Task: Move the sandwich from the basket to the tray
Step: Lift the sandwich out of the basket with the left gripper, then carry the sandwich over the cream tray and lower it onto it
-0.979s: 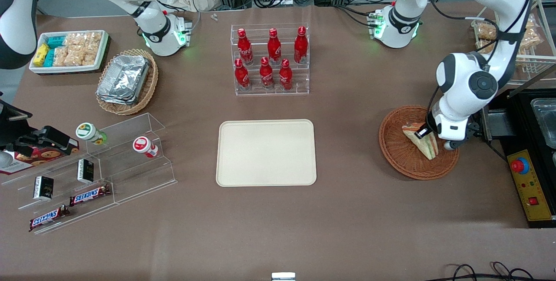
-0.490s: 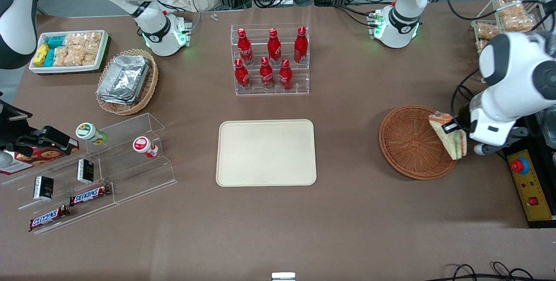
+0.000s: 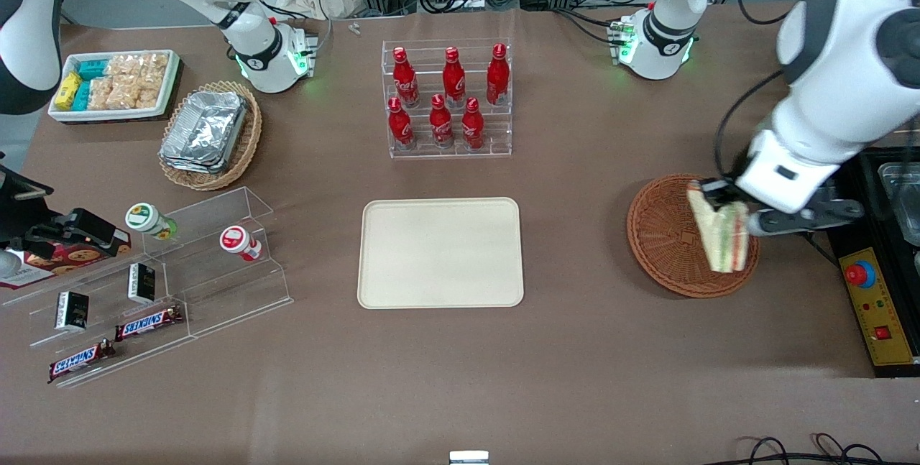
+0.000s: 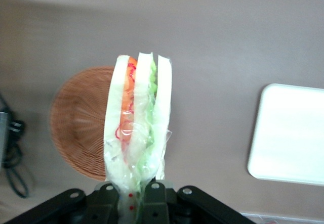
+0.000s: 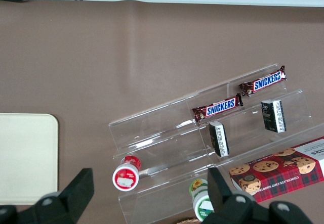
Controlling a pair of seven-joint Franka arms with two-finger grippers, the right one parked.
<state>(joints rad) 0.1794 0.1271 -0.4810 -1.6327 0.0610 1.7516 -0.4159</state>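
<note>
Wrapped sandwich [image 4: 136, 128] clamped in claw [image 4: 135, 196], above basket [image 3: 665, 238]

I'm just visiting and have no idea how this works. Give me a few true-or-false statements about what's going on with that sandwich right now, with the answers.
1. The tool is shut on the sandwich. True.
2. The sandwich lies flat on the tray. False: it is held up over the basket; nothing lies on the tray.
3. The basket holds a second sandwich. False: nothing else shows in it.
4. The sandwich has orange and green filling. True.
5. Six red bottles stand farther from the front camera than the tray. True.
</note>
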